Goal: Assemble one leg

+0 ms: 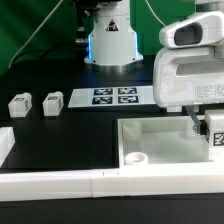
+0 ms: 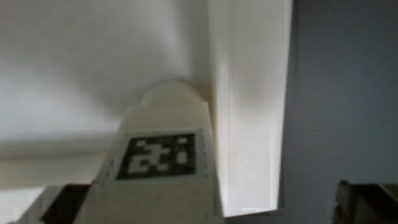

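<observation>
Hand is closing around a small white plastic tagged leg over the large white square tray-like panel. Two more stubby white legs sit on the black tabletop beside the marker board.

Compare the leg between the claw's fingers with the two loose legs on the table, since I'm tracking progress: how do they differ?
The leg between the claw's fingers sits in the tray panel's corner, not yet gripped; the loose legs rest on the black table, also ungripped. The one at the claw is at the exterior view's right, the loose ones at its left. All are white with tags.

A robotics lab: marker board, green backdrop, black table.
</observation>
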Controlling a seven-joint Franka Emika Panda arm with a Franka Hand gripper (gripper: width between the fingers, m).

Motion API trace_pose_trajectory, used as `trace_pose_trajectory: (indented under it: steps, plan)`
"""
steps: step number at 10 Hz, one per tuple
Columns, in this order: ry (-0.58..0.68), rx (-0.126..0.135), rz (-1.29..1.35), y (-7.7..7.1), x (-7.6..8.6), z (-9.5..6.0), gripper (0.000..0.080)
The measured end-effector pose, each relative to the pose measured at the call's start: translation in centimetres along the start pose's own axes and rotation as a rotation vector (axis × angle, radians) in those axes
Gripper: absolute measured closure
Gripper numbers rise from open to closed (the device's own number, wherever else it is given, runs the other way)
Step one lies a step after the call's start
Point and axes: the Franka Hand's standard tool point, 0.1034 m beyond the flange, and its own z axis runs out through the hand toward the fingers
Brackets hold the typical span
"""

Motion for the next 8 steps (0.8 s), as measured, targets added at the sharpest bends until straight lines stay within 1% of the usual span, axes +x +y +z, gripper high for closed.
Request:
trace_pose_trajectory:
  steps: [1, 2, 3, 5, 7, 8]
  plan:
    - [0.000, -0.001, 0.019, 0.0, 0.0, 0.0, 0.0281]
    - [0.000, -0.006, 0.025, 0.5, 0.1, 0.0, 0.0419]
    - [-0.002, -0.012, 0.141, 1.0, 0.1, 0.1, 0.0505]
    - [-0.002, -0.009, 0.303, 1.1, 0.1, 0.1, 0.0505]
    - [-0.002, -0.005, 0.524, 1.3, 0.2, 0.1, 0.0505]
    - [-0.008, 0.006, 0.625, 1.6, 0.3, 0.2, 0.0505]
